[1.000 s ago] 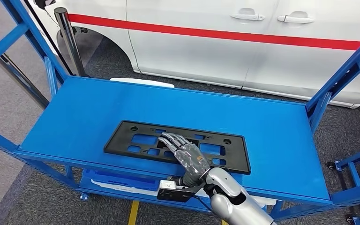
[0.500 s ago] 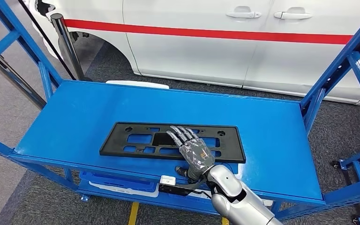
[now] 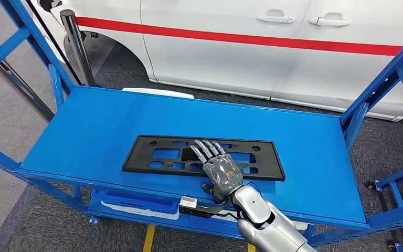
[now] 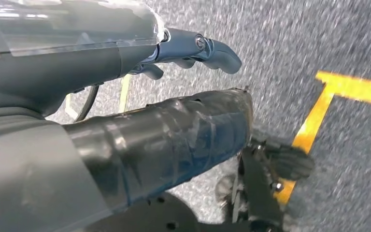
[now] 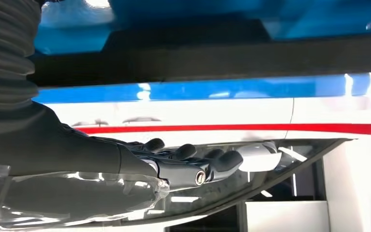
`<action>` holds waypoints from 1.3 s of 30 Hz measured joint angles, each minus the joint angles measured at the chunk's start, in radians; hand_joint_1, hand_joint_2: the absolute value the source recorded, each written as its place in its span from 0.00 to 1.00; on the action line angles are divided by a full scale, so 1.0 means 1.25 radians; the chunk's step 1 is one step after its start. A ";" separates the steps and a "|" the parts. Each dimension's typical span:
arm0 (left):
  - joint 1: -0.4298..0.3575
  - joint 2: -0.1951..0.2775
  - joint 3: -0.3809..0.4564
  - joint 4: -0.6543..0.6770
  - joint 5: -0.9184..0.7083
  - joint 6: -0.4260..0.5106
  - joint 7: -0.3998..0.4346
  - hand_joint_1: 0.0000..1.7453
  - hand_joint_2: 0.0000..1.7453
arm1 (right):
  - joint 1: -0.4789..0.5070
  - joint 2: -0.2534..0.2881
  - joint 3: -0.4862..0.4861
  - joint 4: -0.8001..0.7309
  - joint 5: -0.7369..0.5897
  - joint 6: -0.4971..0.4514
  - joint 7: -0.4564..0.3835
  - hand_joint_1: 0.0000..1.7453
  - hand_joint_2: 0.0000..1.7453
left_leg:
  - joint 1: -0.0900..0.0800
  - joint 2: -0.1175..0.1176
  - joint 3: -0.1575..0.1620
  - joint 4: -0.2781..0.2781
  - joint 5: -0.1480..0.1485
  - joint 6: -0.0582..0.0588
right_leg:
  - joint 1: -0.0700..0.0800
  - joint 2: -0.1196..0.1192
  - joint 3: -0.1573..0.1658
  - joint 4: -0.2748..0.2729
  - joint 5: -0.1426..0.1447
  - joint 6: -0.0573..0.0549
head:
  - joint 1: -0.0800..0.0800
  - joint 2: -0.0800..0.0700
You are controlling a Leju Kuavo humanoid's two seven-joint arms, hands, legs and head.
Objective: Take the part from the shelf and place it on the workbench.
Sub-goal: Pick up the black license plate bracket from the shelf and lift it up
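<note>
The part is a flat black plastic plate with cut-outs [image 3: 157, 155], lying near the front edge of the blue shelf [image 3: 84, 131]. My right hand [image 3: 219, 169] reaches over the plate's middle-right stretch, fingers spread and pointing away from me, thumb by the plate's near edge. In the right wrist view the fingers [image 5: 193, 162] are stretched out, with a gap to the dark plate [image 5: 222, 60]. My left hand [image 4: 193, 48] hangs over the grey floor and holds nothing.
A white car with a red stripe [image 3: 273, 52] stands close behind the shelf. Blue uprights [image 3: 383, 79] frame both ends. A lower shelf level carries a blue tray [image 3: 131, 202]. Metal posts [image 3: 76, 44] stand at the left. A yellow line [image 4: 319, 111] marks the floor.
The view swayed slightly. The plate has turned, and its right end now lies farther from the shelf's front edge. My right hand has shifted a little right and forward over it.
</note>
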 joint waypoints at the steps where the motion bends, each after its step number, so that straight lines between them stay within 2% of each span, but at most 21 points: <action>1: 0.000 0.000 0.000 0.000 0.000 0.000 0.000 0.00 0.00 | 0.001 0.000 0.000 0.002 0.004 0.000 0.002 0.00 1.00 | 0.000 0.000 -0.001 0.000 0.000 0.000 | -0.001 0.000 -0.024 0.051 -0.021 0.001 | 0.000 0.000; 3: 0.001 0.000 0.000 0.000 0.000 0.000 0.000 0.00 0.00 | 0.001 0.000 0.000 0.005 0.011 -0.002 0.006 0.00 1.00 | -0.001 0.000 -0.001 0.002 -0.001 0.000 | -0.002 0.000 -0.042 0.088 -0.020 0.003 | 0.000 0.000; 4: 0.001 0.000 0.000 0.000 0.000 0.000 -0.001 0.00 0.00 | 0.001 0.000 0.000 0.005 0.015 -0.003 0.009 0.00 1.00 | -0.001 0.000 -0.001 0.003 -0.002 -0.001 | -0.003 0.000 -0.029 0.060 0.002 0.003 | 0.000 0.000; 7: 0.001 -0.001 0.000 0.000 0.000 0.000 -0.001 0.00 0.00 | -0.001 0.000 0.001 0.006 0.036 -0.011 0.020 0.00 1.00 | -0.003 -0.003 -0.001 0.013 -0.009 -0.009 | -0.003 -0.001 0.044 -0.091 0.070 -0.003 | 0.000 0.000; 8: 0.000 -0.001 0.000 0.000 0.000 0.000 -0.001 0.00 0.00 | -0.002 0.000 0.001 0.007 0.041 -0.013 0.022 0.00 1.00 | -0.005 -0.003 -0.002 0.016 -0.011 -0.013 | -0.001 0.000 0.055 -0.116 0.075 -0.006 | -0.001 0.000; 11: 0.000 0.000 0.000 0.000 0.000 0.000 -0.001 0.00 0.00 | -0.002 0.000 0.001 0.007 0.050 -0.017 0.027 0.00 1.00 | -0.003 -0.003 -0.003 0.017 -0.013 -0.026 | 0.000 0.002 0.058 -0.126 0.076 -0.018 | -0.001 0.000; 13: 0.000 0.000 0.000 0.000 0.001 0.000 -0.001 0.00 0.00 | -0.003 0.001 0.002 0.007 0.055 -0.017 0.030 0.00 1.00 | -0.001 -0.003 -0.015 0.047 -0.036 -0.035 | -0.003 0.001 0.061 -0.132 0.080 -0.028 | -0.001 0.000; 14: 0.000 0.000 0.000 0.000 0.001 0.000 -0.001 0.00 0.00 | -0.003 0.001 0.002 0.008 0.059 -0.017 0.031 0.12 1.00 | 0.000 -0.003 -0.032 0.085 -0.059 -0.038 | -0.004 -0.001 0.061 -0.133 0.081 -0.031 | -0.002 0.000; 16: 0.001 0.000 0.000 0.000 0.001 0.000 -0.001 0.00 0.00 | -0.003 0.001 0.002 0.010 0.066 -0.017 0.035 0.57 1.00 | 0.001 -0.002 -0.079 0.187 -0.108 -0.044 | -0.003 -0.002 0.060 -0.133 0.081 -0.035 | -0.002 0.000; 17: 0.001 -0.001 0.000 0.000 0.001 -0.001 -0.001 0.00 0.00 | -0.003 0.001 0.002 0.011 0.068 -0.017 0.037 0.80 1.00 | 0.001 -0.002 -0.098 0.227 -0.122 -0.045 | -0.002 -0.002 0.059 -0.133 0.081 -0.035 | -0.002 0.000; 18: 0.002 -0.001 0.000 0.000 0.001 -0.001 -0.001 0.00 0.00 | -0.003 0.001 0.003 0.012 0.071 -0.017 0.039 0.92 1.00 | 0.001 -0.002 -0.108 0.249 -0.125 -0.046 | -0.001 -0.002 0.059 -0.132 0.080 -0.035 | -0.002 0.000; 20: 0.003 -0.001 0.000 0.000 0.002 -0.001 -0.001 0.00 0.00 | -0.003 0.002 0.004 0.015 0.076 -0.017 0.042 0.95 1.00 | 0.001 -0.002 -0.094 0.219 -0.095 -0.043 | -0.001 -0.001 0.060 -0.131 0.080 -0.035 | -0.002 0.000; 23: 0.002 0.000 0.001 0.000 0.003 -0.002 -0.001 0.00 0.00 | -0.004 0.004 0.004 0.017 0.086 -0.017 0.047 0.96 1.00 | -0.002 -0.003 -0.020 0.064 -0.025 -0.030 | 0.002 0.001 0.060 -0.128 0.078 -0.032 | -0.002 0.000; 25: 0.001 0.001 0.001 0.000 0.003 -0.002 -0.001 0.00 0.00 | -0.005 0.005 0.005 0.019 0.091 -0.017 0.049 0.99 1.00 | -0.006 -0.004 0.000 0.018 -0.017 -0.023 | 0.003 0.001 0.059 -0.128 0.078 -0.025 | -0.002 0.000; 28: 0.001 0.000 0.001 0.000 0.004 -0.003 0.000 0.00 0.00 | -0.006 0.007 0.006 0.021 0.092 -0.017 0.051 0.98 1.00 | -0.004 -0.003 0.003 0.008 -0.010 -0.012 | 0.003 0.001 0.057 -0.126 0.075 -0.011 | -0.001 0.000; 30: 0.001 -0.001 0.001 0.000 0.005 -0.004 0.000 0.00 0.00 | -0.007 0.007 0.006 0.022 0.093 -0.017 0.053 0.98 1.00 | 0.001 -0.001 0.006 -0.001 -0.004 -0.003 | 0.003 0.001 0.037 -0.078 0.042 -0.004 | 0.000 0.000; 32: 0.001 -0.001 0.002 0.000 0.006 -0.006 -0.001 0.00 0.00 | -0.008 0.007 0.006 0.024 0.093 -0.017 0.055 0.99 1.00 | 0.000 0.000 0.005 -0.001 -0.004 0.001 | 0.001 0.001 -0.010 0.024 -0.009 0.000 | 0.000 0.000; 34: 0.001 -0.001 0.002 0.000 0.007 -0.009 -0.001 0.00 0.00 | -0.008 0.007 0.006 0.026 0.093 -0.017 0.055 0.98 1.00 | -0.001 0.000 0.005 0.001 -0.005 0.002 | -0.001 0.000 -0.041 0.087 -0.023 0.004 | 0.000 0.000; 35: 0.001 -0.001 0.002 0.000 0.007 -0.011 -0.002 0.00 0.00 | -0.008 0.007 0.006 0.027 0.093 -0.017 0.055 0.98 1.00 | -0.001 -0.001 0.006 0.002 -0.007 0.001 | -0.003 0.000 -0.037 0.077 -0.007 0.005 | 0.000 0.000; 37: 0.002 -0.001 0.003 0.000 0.009 -0.015 -0.007 0.00 0.00 | -0.010 0.007 0.006 0.028 0.093 -0.016 0.055 0.98 1.00 | 0.000 -0.002 0.006 0.009 -0.011 -0.003 | -0.006 0.000 0.007 -0.019 0.048 0.004 | 0.000 0.000; 39: 0.001 -0.001 0.003 0.000 0.012 -0.019 -0.017 0.00 0.00 | -0.011 0.007 0.007 0.028 0.093 -0.014 0.054 0.97 1.00 | -0.003 -0.003 0.001 0.019 -0.018 -0.010 | -0.005 -0.001 0.043 -0.101 0.075 -0.001 | 0.000 0.000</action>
